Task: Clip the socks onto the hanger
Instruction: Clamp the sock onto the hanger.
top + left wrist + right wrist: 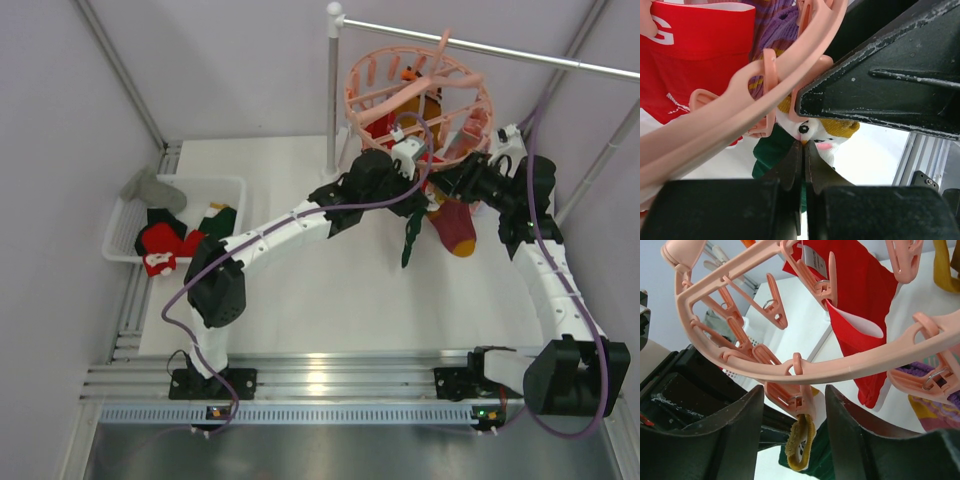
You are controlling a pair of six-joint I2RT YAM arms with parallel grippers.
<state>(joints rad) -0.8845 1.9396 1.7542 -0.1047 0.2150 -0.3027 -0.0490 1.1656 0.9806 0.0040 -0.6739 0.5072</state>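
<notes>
The salmon-pink hanger [420,95] hangs from the rail, with a red sock [860,300] and a mustard-and-maroon sock [455,228] clipped on. A dark green sock [411,238] with a white face patch and mustard cuff [840,129] hangs under the ring's near rim. My left gripper [804,143] is shut, its tips pinching this sock's white part just below a clip [767,90]. My right gripper [794,390] is open, with a finger on each side of the clip [797,400] that grips the mustard cuff [801,447]. In the top view both grippers [413,192] [442,186] meet under the hanger.
A white mesh basket [232,184] at the left holds red, green and grey socks [160,245]. The grey rail [500,50] and its pole [333,100] stand at the back. A purple striped sock [775,27] hangs on the ring. Grey walls close in on both sides.
</notes>
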